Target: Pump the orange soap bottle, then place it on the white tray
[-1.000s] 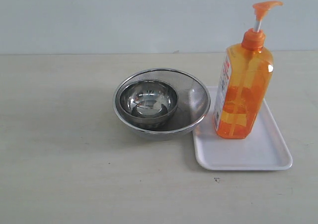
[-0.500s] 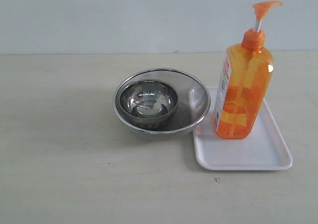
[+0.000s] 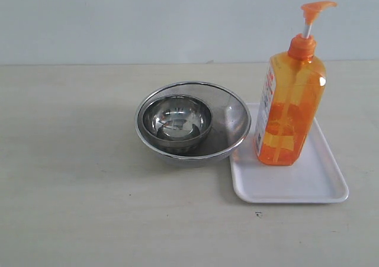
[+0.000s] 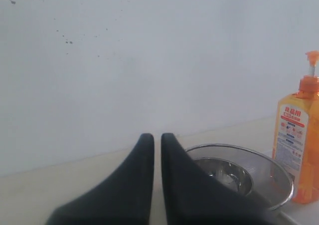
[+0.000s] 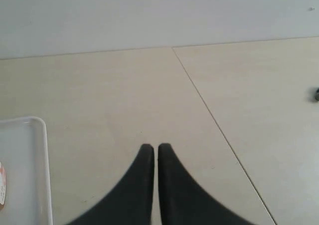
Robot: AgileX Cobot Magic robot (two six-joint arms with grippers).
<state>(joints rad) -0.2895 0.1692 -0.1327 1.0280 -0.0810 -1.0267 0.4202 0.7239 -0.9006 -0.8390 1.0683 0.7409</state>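
Two steel bowls sit nested at the middle of the table [image 3: 89, 208]: the small bowl [image 3: 177, 122] inside the big bowl [image 3: 234, 122]. Just to their right lies the tray [image 3: 308, 187], flat on the table. The big bowl's rim overlaps the tray's left edge in the exterior view; whether the two touch cannot be told.

The bottle [image 3: 290, 110] stands upright on the tray, on its rear left part, close beside the big bowl. Its label faces left toward the bowls and its nozzle points right, with the pump head raised on its white stem. The front and right of the tray are bare. A dark speck [image 3: 258, 214] marks the table just in front of the tray.

The left gripper [image 4: 157, 137] has its jaws pressed together and grips nothing. It hangs low, aimed at a pale wall [image 4: 149, 60], with the bowls and the bottle off to one side of it, the bowls nearer. The right gripper [image 5: 156, 147] is likewise closed and clasps nothing, above bare table. A corner of the tray shows beside it, and a thin seam [image 5: 214, 120] runs across the tabletop ahead of its tips.
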